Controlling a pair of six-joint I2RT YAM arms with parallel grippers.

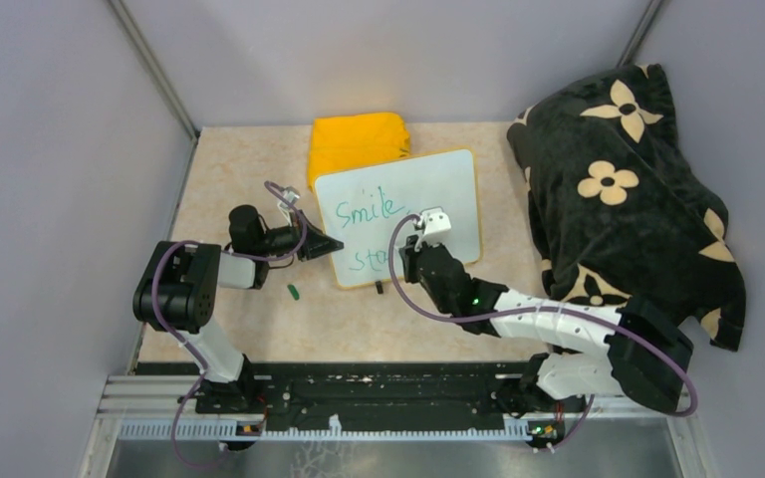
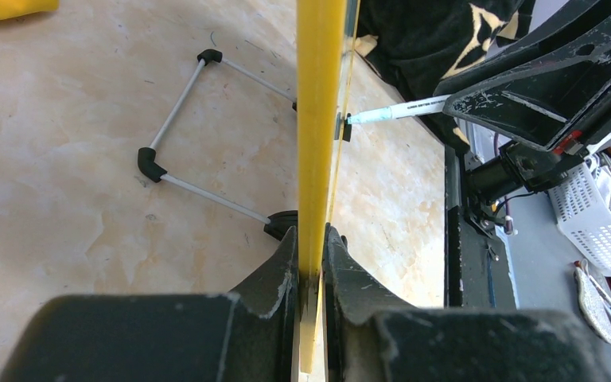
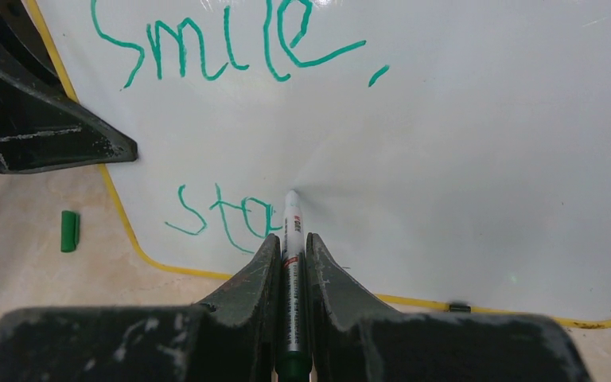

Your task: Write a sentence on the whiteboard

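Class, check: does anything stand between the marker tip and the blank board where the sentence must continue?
Nothing visible does. The marker in the right gripper touches the whiteboard just after "sta"; the board beyond is bare. The left gripper clamps the left rim, off the line.

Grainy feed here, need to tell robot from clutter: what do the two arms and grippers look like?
Both the left arm and right arm mix white links with black joint housings, and a purple cable loops along each. The left gripper and right gripper have black, wedge-shaped fingers scuffed with pale scratches. A small green light glows on the right arm.
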